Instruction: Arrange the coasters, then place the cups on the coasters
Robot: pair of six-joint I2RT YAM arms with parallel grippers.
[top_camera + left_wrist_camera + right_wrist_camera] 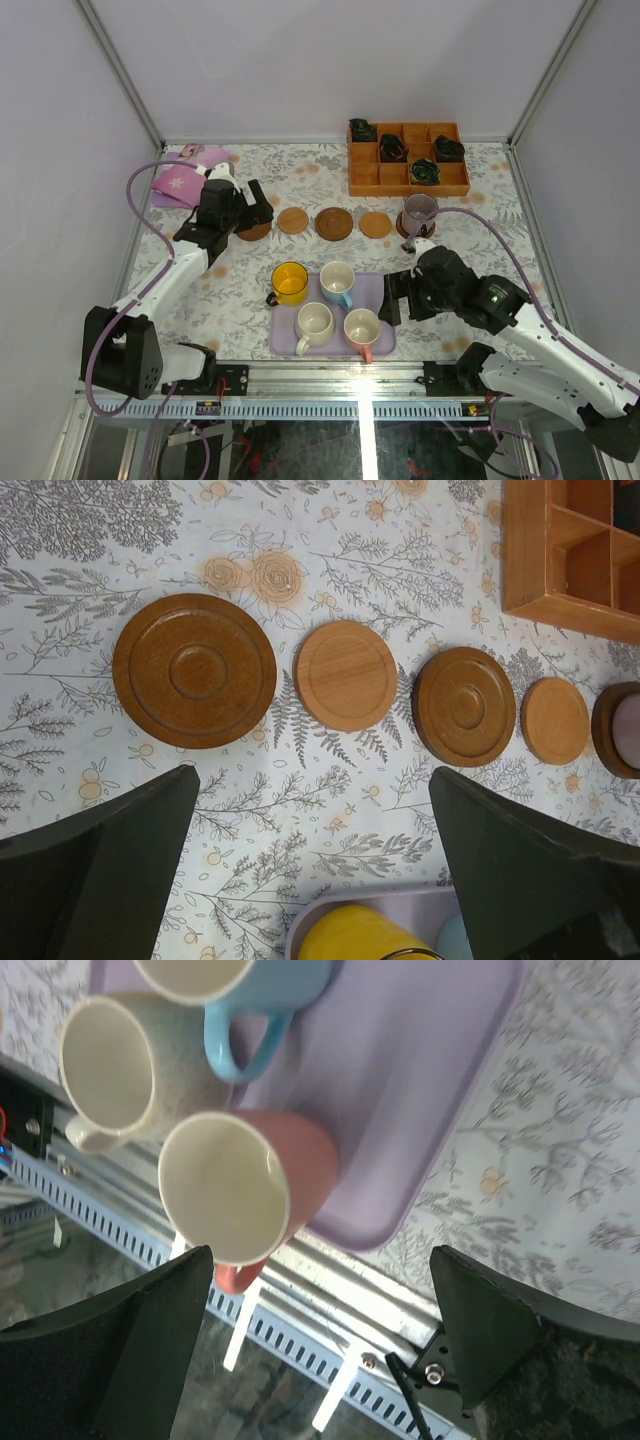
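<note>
Five coasters lie in a row across the table: a dark grooved one [194, 670], a tan one [346, 675], a dark one [465, 705], a small tan one [555, 720] and a dark one [603, 730] at the right end. A greyish-purple cup [420, 208] stands on that last coaster. The yellow cup [290, 282], blue cup [337, 280], cream cup [314, 325] and pink cup [362, 328] stand on the lavender tray [384, 290]. My left gripper [258, 212] hangs open by the leftmost coaster, holding nothing. My right gripper [322, 1255] is open and empty beside the pink cup [240, 1185].
An orange-brown compartment box [408, 160] with dark items stands at the back right. A pink cloth [180, 180] lies at the back left. The metal rail [330, 1360] of the table's near edge runs just below the tray [400, 1090].
</note>
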